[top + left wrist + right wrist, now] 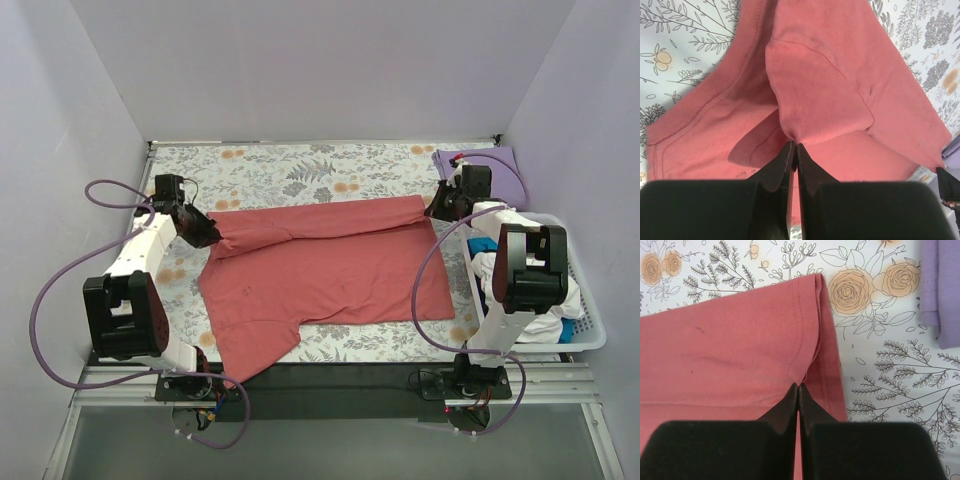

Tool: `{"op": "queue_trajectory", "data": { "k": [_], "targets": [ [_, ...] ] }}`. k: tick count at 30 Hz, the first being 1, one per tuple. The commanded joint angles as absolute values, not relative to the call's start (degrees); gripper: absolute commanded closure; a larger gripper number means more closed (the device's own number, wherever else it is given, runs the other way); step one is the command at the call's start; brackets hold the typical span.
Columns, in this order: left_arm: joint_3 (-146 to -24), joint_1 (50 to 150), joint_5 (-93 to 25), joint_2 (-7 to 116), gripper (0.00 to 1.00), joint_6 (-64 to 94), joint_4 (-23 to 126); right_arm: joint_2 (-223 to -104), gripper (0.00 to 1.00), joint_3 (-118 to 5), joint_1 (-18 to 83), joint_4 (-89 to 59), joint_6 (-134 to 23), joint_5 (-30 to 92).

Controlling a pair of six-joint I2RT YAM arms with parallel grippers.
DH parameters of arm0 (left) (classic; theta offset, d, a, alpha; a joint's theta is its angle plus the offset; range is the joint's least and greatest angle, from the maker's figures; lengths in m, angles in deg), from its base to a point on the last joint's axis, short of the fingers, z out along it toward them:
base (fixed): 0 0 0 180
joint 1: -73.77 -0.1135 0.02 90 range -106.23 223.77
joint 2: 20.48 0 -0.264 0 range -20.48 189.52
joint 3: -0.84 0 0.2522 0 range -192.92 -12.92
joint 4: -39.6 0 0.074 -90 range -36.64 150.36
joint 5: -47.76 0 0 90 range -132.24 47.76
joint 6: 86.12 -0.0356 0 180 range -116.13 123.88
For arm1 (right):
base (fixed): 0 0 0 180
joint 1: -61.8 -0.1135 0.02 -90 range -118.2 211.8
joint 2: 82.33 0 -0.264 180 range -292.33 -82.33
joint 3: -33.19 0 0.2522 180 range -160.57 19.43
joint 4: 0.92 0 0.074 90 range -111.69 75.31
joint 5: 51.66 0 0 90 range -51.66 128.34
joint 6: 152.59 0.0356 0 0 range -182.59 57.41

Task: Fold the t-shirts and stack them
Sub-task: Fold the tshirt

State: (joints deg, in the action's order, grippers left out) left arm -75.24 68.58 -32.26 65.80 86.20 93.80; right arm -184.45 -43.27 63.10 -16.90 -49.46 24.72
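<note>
Left gripper (794,145) pinches red tee (330,275) at 9 o'clock, right gripper (798,386) at 3. Tee mid-counter (300,165), far edge lifted. Purple tee (492,160) at 2. Likely lengthwise fold: you carry both pinches evenly toward 6.

Through the left wrist camera I see my left gripper (794,150) with its two dark fingers pressed together, pinching a raised fold of the salmon-red t-shirt (840,75). The cloth fans out from the pinch across most of the frame, its stitched hem (715,95) running along the left. The floral table cloth (675,45) shows at both upper corners. A dark object (949,186) that I cannot identify sits at the right edge.
</note>
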Motion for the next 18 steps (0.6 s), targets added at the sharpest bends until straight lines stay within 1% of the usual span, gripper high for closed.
{"op": "queue_trajectory", "data": {
  "k": [1,8,10,18],
  "targets": [
    [-76.19,68.15,-29.94,61.79,0.97,86.14,94.66,-186.21,0.96,-43.85,63.73,-20.22,-50.72,27.0],
    [-75.85,68.06,-31.96,61.09,0.96,85.61,95.64,-187.09,0.96,-44.82,63.73,-21.89,-51.25,27.09],
    [-73.92,68.15,-31.52,60.91,0.96,85.61,95.11,-187.35,0.94,-44.99,63.73,-22.5,-51.51,27.44],
    [-68.56,68.06,-30.11,60.38,0.96,85.53,93.09,-188.5,0.94,-46.4,63.73,-24.0,-52.3,28.76]
  ]
}}
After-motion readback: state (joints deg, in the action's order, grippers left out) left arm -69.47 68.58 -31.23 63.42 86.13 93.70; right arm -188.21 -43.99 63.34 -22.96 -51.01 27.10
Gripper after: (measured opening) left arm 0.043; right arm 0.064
